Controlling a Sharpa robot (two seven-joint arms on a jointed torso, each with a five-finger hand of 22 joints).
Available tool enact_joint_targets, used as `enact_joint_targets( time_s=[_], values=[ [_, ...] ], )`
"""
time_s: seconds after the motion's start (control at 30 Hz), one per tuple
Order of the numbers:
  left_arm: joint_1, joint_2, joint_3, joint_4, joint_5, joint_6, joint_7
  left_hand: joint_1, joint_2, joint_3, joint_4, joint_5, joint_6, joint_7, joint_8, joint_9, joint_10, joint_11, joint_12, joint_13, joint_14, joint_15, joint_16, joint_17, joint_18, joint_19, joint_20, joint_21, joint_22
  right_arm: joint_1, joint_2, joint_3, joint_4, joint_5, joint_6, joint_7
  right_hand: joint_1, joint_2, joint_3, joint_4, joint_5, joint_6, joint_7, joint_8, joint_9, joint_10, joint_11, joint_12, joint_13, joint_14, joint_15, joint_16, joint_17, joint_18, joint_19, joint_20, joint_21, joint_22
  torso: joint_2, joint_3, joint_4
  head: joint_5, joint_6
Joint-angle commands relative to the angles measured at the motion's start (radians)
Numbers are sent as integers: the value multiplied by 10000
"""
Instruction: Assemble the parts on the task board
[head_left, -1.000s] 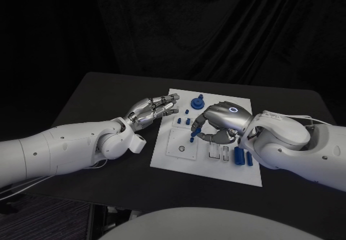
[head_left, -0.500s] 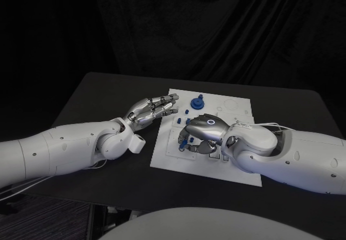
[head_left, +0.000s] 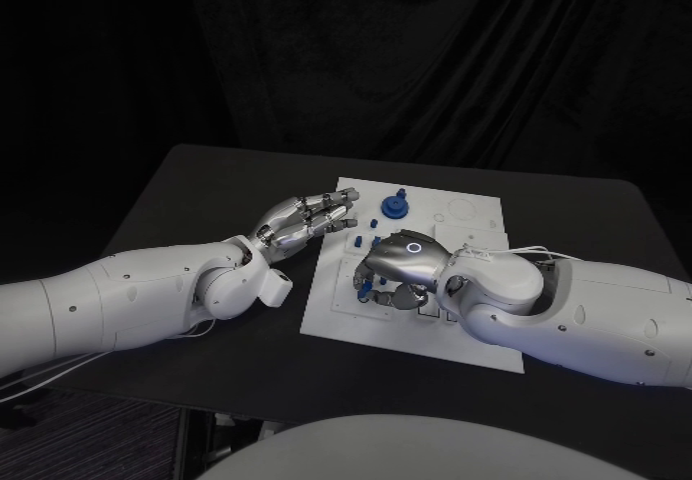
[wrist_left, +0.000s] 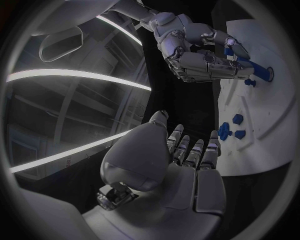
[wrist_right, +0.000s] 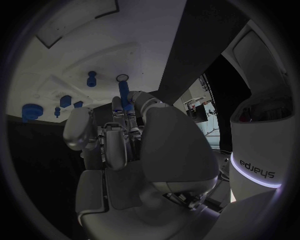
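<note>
Over the white task board on the black table two hands work. One long blue peg is pinched in the right hand, knuckles up over the board's middle; its long axis points out past the fingertips toward a ring-shaped hole. Three small blue parts sit together near the left hand, which hovers at the board's edge, fingers straight, loosely apart, holding nothing
</note>
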Motion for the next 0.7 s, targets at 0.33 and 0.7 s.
enact_joint_targets(
  time_s=[0.33,0.7],
  values=[
    [-23,51,10,-29,25,177,92,1,74,19,-41,-59,48,-7,28,6,-25,25,22,0,-82,21,24,-11,-153,-62,27,-27,12,-93,46,7,-137,-600,182,-3,40,44,0,-83,62,128,66,67,208,122,-13,-34,28,348,67,46,725,-16,22,73,8,1510,-21,-2,-29,84,0],
    [-26,79,10,-67,25,185,90,1,74,19,-41,-59,48,-7,28,6,-25,25,22,0,-82,21,24,-11,-153,-62,27,-27,12,-118,7,6,-158,-611,327,21,38,39,-1,-87,61,128,63,64,212,123,-16,-40,28,338,64,28,697,-13,16,74,-4,1506,-12,1,-29,87,0]
  ],
)
